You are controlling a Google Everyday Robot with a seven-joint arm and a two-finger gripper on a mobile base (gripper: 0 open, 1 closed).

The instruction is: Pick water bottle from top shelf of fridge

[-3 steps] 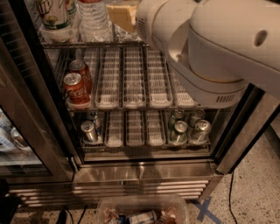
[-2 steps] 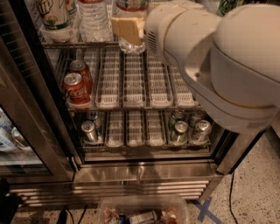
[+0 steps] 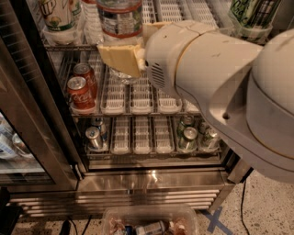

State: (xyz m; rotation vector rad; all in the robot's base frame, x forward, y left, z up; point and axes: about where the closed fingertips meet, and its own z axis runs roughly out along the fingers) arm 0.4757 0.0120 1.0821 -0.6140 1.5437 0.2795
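The water bottle (image 3: 120, 18), clear and ribbed with a red-edged label band, is held in the air in front of the shelves of the fridge (image 3: 138, 183). Its base (image 3: 123, 77) shows below the shelf's front wire, in front of the rack of red cans. My gripper (image 3: 126, 55) is shut on the bottle's lower half. One pale yellow finger (image 3: 120, 58) lies across its front, and the other is mostly hidden behind it. The big white arm (image 3: 220, 78) covers the right part of the shelves.
White-and-green printed bottles stand at top left (image 3: 59, 13) and top right (image 3: 250, 13). Red cans (image 3: 80, 89) are on the middle rack's left. Silver-green cans (image 3: 94, 135) (image 3: 195, 137) are on the lower rack. The dark door frame (image 3: 36, 114) is at left. A plastic tub (image 3: 151, 222) is on the floor.
My gripper has moved left across the shelves. My gripper has stayed closed around the water bottle, and the bottle has come forward and lower against the racks.
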